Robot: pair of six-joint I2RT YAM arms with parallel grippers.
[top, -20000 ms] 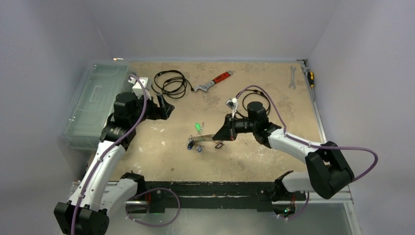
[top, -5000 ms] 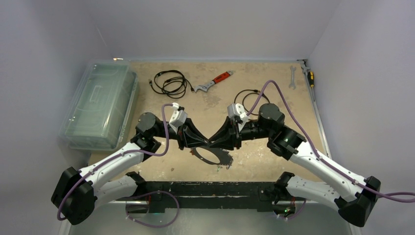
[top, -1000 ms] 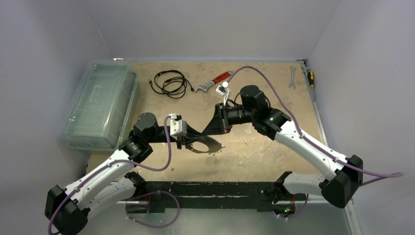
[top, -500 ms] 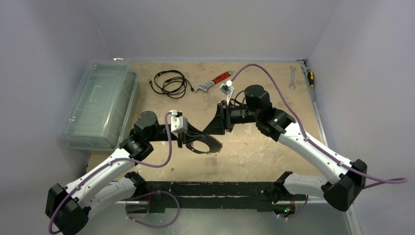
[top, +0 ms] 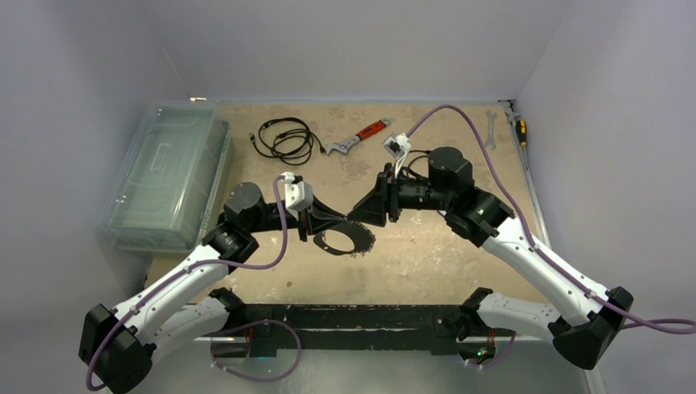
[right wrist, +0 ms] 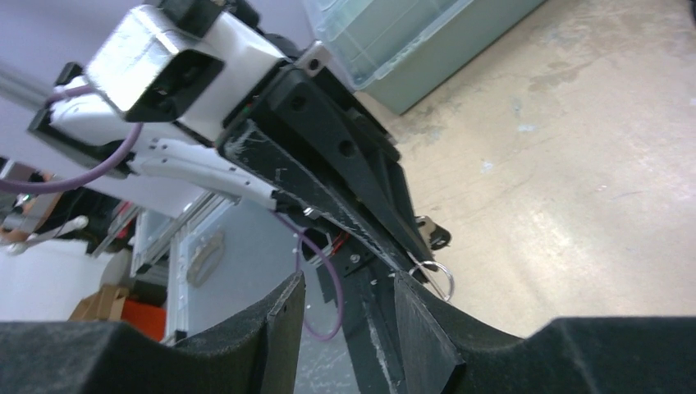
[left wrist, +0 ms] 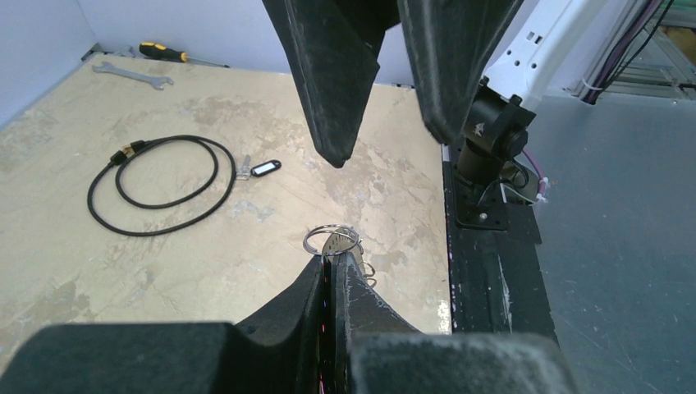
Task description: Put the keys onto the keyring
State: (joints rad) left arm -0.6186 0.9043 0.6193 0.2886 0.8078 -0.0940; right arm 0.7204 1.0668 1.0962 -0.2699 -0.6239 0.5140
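Keyring (top: 362, 239): thin grey beaded metal hoop.

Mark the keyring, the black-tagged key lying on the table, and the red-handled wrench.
keyring (left wrist: 305, 241): left wrist view, left arc of its rim.
black-tagged key (left wrist: 264, 168): left wrist view, on the black tag.
red-handled wrench (top: 373, 129): top view, on the red handle.

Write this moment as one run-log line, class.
left gripper: shut on keyring | right gripper: open, apart | dark-tagged key: on table

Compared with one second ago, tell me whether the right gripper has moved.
Yes. The right gripper has pulled back rightward, away from the clear bin, jaws open.
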